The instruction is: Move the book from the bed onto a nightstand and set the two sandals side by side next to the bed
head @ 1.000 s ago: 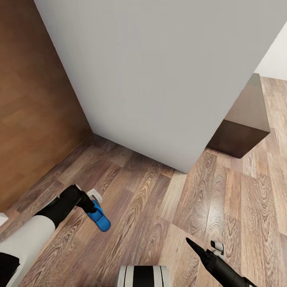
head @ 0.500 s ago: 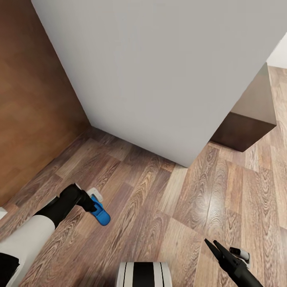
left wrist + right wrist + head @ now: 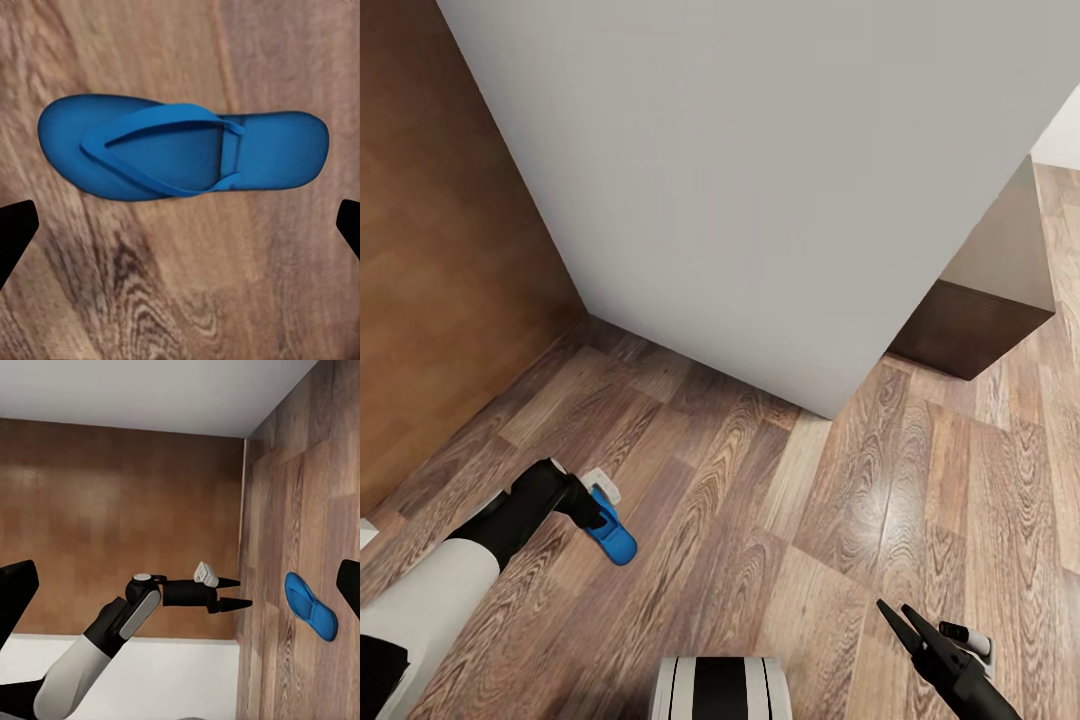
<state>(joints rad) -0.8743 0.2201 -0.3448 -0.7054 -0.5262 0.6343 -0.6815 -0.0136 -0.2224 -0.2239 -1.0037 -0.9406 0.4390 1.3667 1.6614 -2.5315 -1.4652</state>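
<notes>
A bright blue sandal (image 3: pixel 611 535) is seen lying flat on the wood-plank floor (image 3: pixel 780 500) in the lower left of the head view, directly beneath the left gripper (image 3: pixel 592 512). In the right wrist view the fingers of that gripper are spread, with their tips held just short of the sandal (image 3: pixel 310 606) and a gap left between them. In the left wrist view the sandal (image 3: pixel 180 155) is shown from above: a flat, rounded sole with thin straps forming a Y, matte and smooth, crossing the upper half of the frame, while the two black fingertips (image 3: pixel 15 229) stand wide apart at the frame's side edges.

The right gripper (image 3: pixel 900 620) is found at the lower right of the head view, above bare floor and well apart from the sandal; its two pointed black fingers are parted.

The light-grey wall fills the upper centre, plain and untextured, with a glossy dark-brown nightstand (image 3: pixel 985 300) beside it at the right and a brown wooden panel (image 3: pixel 450 280) at the left.
</notes>
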